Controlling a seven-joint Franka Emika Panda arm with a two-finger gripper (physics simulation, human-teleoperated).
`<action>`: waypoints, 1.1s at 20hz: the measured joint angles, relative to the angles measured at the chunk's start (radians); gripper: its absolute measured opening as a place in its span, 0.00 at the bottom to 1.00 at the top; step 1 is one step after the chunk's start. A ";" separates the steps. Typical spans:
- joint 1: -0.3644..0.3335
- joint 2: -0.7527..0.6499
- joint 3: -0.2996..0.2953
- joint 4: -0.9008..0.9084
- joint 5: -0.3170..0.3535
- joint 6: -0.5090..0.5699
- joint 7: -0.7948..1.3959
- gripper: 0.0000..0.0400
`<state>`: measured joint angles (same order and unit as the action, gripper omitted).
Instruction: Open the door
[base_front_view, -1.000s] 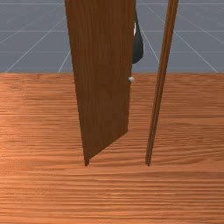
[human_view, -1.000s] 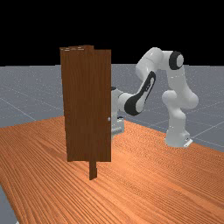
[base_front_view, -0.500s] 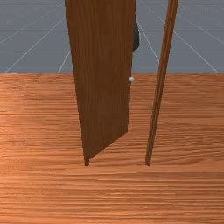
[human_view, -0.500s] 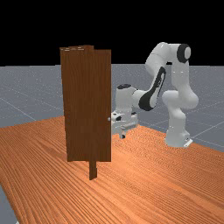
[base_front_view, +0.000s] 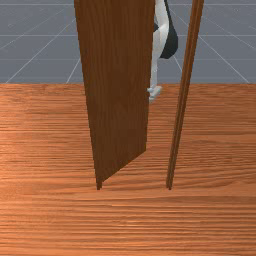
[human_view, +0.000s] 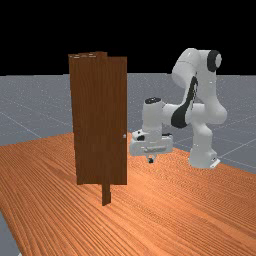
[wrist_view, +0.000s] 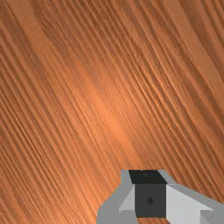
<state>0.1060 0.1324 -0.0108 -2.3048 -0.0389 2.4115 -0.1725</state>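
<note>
- Door (base_front_view: 117, 90) stands ajar in from the tabletop's (base_front_view: 215, 150) edges; an open gap separates its free edge and the front view's right post (base_front_view: 181, 110).
- Gripper (human_view: 151, 160) is closed on nothing, to the far view's right of the knob (human_view: 124, 136).
- In the front view the door partly hides the hand; its top is cut off.
- Its long axis is upright, its face slanting back toward the arm's side.

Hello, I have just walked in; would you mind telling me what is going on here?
A robot arm has the job of opening a door. The door already stands partly open, swung away from the front view's right post. The claw hangs above the table, off to the far view's right of the door and away from the knob, so nothing holds the door now.
</note>
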 joint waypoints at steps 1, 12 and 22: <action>0.042 0.016 0.020 0.024 0.002 -0.010 0.136 0.00; 0.181 0.382 0.083 0.603 -0.080 -0.237 0.026 0.00; -0.028 0.698 0.168 1.123 -0.099 -0.417 -0.738 0.00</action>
<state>0.0784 0.8306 0.1576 -1.1822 -0.1382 1.9948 -0.9106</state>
